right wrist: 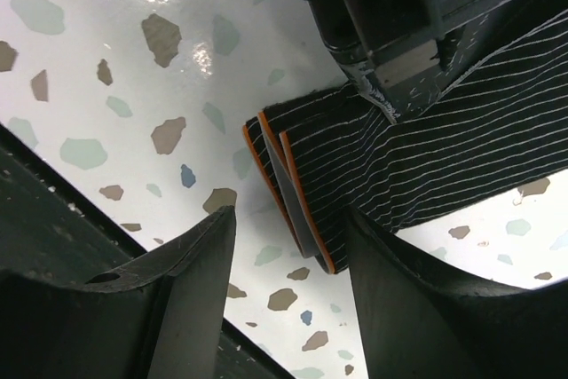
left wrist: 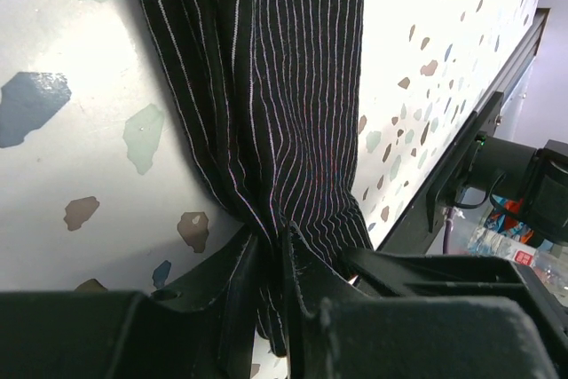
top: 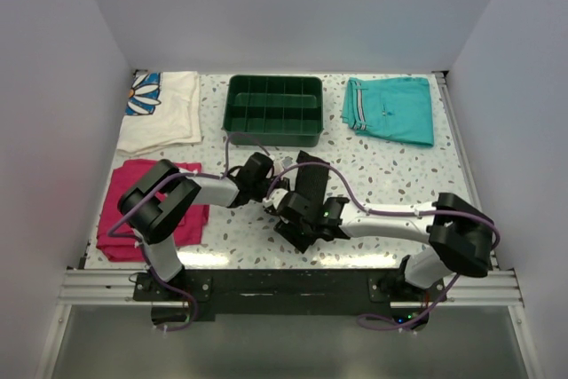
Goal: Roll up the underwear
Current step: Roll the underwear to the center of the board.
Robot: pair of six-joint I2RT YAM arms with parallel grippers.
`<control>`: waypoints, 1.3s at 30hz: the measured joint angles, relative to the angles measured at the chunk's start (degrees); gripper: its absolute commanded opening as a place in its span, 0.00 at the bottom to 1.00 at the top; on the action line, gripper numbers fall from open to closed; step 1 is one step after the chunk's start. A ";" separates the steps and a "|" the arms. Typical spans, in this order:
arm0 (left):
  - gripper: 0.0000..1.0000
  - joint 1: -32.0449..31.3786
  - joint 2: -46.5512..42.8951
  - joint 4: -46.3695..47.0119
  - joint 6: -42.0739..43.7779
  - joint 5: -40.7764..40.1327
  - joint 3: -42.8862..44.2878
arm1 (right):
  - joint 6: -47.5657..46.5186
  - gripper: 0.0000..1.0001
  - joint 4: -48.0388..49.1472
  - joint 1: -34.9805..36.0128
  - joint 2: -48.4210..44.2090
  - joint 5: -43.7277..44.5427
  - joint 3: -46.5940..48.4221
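Observation:
The black striped underwear point(top: 311, 185) lies as a long folded strip in the middle of the table. My left gripper point(top: 269, 182) is at its left side, shut on a bunched fold of the fabric point(left wrist: 284, 86); in the left wrist view the cloth is pinched between the jaws point(left wrist: 271, 250). My right gripper point(top: 300, 219) is at the strip's near end and stands open. In the right wrist view the orange-edged hems point(right wrist: 302, 201) lie stacked between its spread fingers point(right wrist: 191, 272), apart from the left one and close against the right one.
A green divided tray point(top: 275, 108) stands at the back centre. Teal shorts point(top: 390, 108) lie at the back right, a white flowered cloth point(top: 164, 108) at the back left, and a magenta folded cloth point(top: 133, 219) at the near left. The table's metal rail point(top: 293, 283) runs along the front.

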 measured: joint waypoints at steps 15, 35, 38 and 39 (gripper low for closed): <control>0.22 0.09 0.52 -1.01 1.62 0.81 0.96 | 2.29 0.44 -1.29 0.17 4.96 6.99 1.53; 0.43 3.17 -0.31 -2.89 2.43 1.84 1.36 | 3.17 0.20 -2.86 0.26 6.93 5.46 4.72; 0.46 6.10 -1.84 -4.37 3.28 0.46 1.38 | 4.11 0.28 -2.38 0.26 8.52 3.69 6.78; 0.47 6.86 -2.19 -4.81 3.39 -0.04 1.38 | 4.50 0.35 -2.25 0.26 9.09 3.21 7.52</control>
